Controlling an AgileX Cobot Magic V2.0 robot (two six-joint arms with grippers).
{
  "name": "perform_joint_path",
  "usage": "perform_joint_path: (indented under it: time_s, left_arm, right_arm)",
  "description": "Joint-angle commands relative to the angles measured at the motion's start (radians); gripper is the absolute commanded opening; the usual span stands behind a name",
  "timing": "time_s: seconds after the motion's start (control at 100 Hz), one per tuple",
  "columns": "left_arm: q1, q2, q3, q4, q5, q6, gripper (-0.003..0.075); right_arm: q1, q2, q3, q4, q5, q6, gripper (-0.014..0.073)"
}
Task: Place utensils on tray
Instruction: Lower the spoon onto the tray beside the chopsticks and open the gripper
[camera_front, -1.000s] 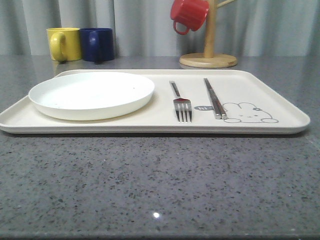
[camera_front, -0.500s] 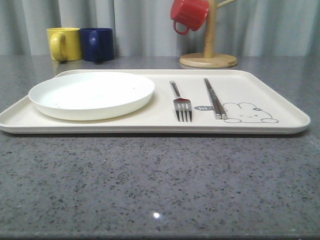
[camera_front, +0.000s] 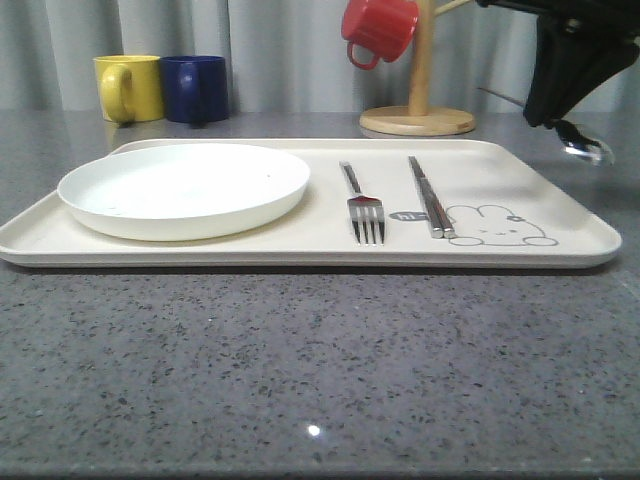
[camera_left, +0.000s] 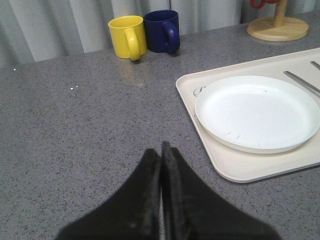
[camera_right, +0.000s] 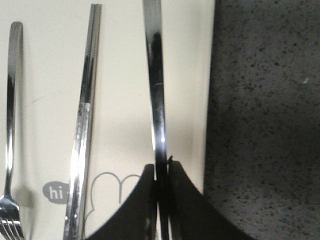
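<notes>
The cream tray (camera_front: 520, 180) lies across the table with a fork (camera_front: 362, 205) and a pair of chopsticks (camera_front: 428, 195) on it, right of a white plate (camera_front: 185, 188). My right gripper (camera_front: 552, 112) hangs above the tray's far right corner, shut on a spoon whose bowl (camera_front: 588, 150) points down to the right. In the right wrist view the gripper (camera_right: 161, 172) clamps the spoon handle (camera_right: 156, 90) over the tray (camera_right: 120, 75), beside the chopsticks (camera_right: 85, 110) and fork (camera_right: 11, 100). My left gripper (camera_left: 161, 150) is shut and empty over bare table, left of the tray (camera_left: 235, 167).
A yellow mug (camera_front: 127, 87) and a blue mug (camera_front: 195, 88) stand at the back left. A wooden mug stand (camera_front: 417, 118) with a red mug (camera_front: 378, 28) hanging on it is behind the tray. Grey countertop stretches in front of the tray.
My right arm has come into the front view at the top right, carrying the spoon. The fork, chopsticks and plate have not moved.
</notes>
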Motion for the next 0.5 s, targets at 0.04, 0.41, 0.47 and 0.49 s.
perform_joint_path:
  time_s: [0.04,0.41,0.47,0.49]
  left_arm:
    - [-0.009,0.011,-0.023,-0.005,-0.076,-0.008,-0.0019]
    - [-0.009,0.011,-0.023,-0.005,-0.076,-0.008,-0.0019]
    - [-0.009,0.011,-0.023,-0.005,-0.076,-0.008,-0.0019]
    - [-0.009,0.011,-0.023,-0.005,-0.076,-0.008,-0.0019]
  right_arm:
    - [0.026,-0.004,-0.032,0.009,-0.066,0.058,-0.0067]
    - [0.055,0.084,-0.032,-0.022,-0.120,0.137,-0.0067]
    - [0.055,0.088,-0.032,-0.040,-0.120,0.137,-0.0067]
    - [0.055,0.088,-0.032,-0.045,-0.120,0.137,-0.0067]
